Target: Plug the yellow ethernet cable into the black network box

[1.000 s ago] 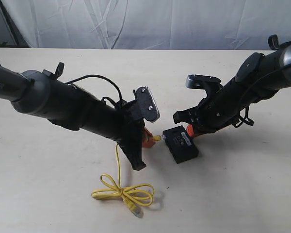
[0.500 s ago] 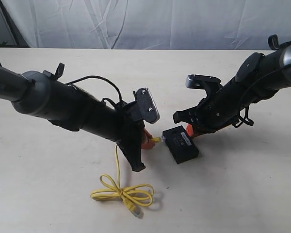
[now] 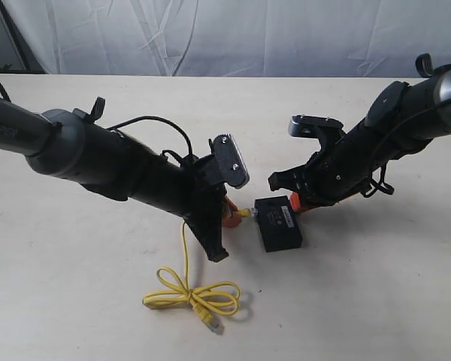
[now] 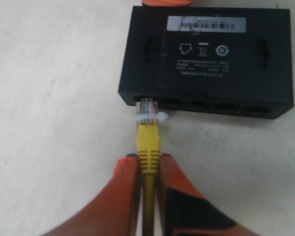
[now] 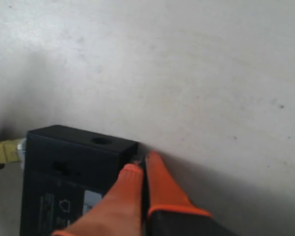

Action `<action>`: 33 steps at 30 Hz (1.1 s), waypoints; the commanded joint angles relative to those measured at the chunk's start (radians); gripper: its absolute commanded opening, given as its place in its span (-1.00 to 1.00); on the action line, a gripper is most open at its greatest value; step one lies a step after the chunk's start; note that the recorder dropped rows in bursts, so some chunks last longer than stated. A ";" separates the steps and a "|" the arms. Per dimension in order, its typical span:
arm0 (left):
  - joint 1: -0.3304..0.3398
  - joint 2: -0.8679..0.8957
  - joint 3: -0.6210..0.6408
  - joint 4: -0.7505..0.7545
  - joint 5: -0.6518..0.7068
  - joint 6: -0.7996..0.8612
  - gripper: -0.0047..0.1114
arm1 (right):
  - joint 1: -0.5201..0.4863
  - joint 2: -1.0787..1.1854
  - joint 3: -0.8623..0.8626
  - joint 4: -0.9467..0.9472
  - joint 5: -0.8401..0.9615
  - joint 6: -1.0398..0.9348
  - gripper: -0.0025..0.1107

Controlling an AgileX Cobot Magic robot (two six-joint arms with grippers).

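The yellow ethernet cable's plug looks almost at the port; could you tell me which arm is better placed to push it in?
Left, probably. The left gripper already pinches the yellow ethernet cable behind its plug, at the black network box port row. The right gripper is closed against the box's far side, bracing it.

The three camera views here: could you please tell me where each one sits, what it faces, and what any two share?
Exterior view: off the arms, above the table, looking down at both arms, the black network box and the looped yellow ethernet cable.
Left wrist view: on the left arm, facing along its end effector, orange fingers pinching the cable behind its plug at the box's ports.
Right wrist view: on the right arm, its end effector closed against the box's edge.
All three share box and cable.
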 commanded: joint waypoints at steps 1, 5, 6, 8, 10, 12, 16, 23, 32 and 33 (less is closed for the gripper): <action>0.000 0.009 -0.008 -0.019 -0.012 0.023 -0.92 | 0.005 0.004 0.002 0.004 0.019 -0.001 -0.97; 0.000 -0.008 -0.008 -0.019 -0.012 0.023 -0.92 | 0.005 0.004 0.002 0.001 0.019 -0.001 -0.97; 0.000 -0.014 -0.008 -0.017 -0.014 0.023 -0.92 | 0.005 0.004 0.002 0.001 0.019 -0.001 -0.97; 0.000 -0.025 -0.008 -0.015 -0.025 0.023 -0.92 | 0.005 0.004 0.002 0.001 0.019 -0.001 -0.97; 0.000 -0.026 -0.008 -0.015 -0.036 0.023 -0.92 | 0.005 0.004 0.002 0.001 0.019 -0.001 -0.97; 0.000 -0.026 -0.008 -0.015 -0.036 0.023 -0.92 | 0.005 0.004 0.002 0.001 0.019 -0.001 -0.97; 0.000 -0.026 -0.006 -0.013 0.005 0.023 -0.92 | 0.005 0.004 0.002 0.001 0.019 -0.001 -0.97; 0.000 0.012 -0.006 0.002 0.033 0.023 -0.92 | 0.005 0.004 0.002 0.001 0.019 -0.001 -0.97; 0.000 0.014 -0.008 0.002 0.013 0.023 -0.92 | 0.005 0.008 0.002 -0.009 0.014 -0.001 -0.97; 0.000 0.014 -0.008 0.002 0.013 0.023 -0.92 | 0.005 0.011 0.002 -0.009 0.014 -0.001 -0.97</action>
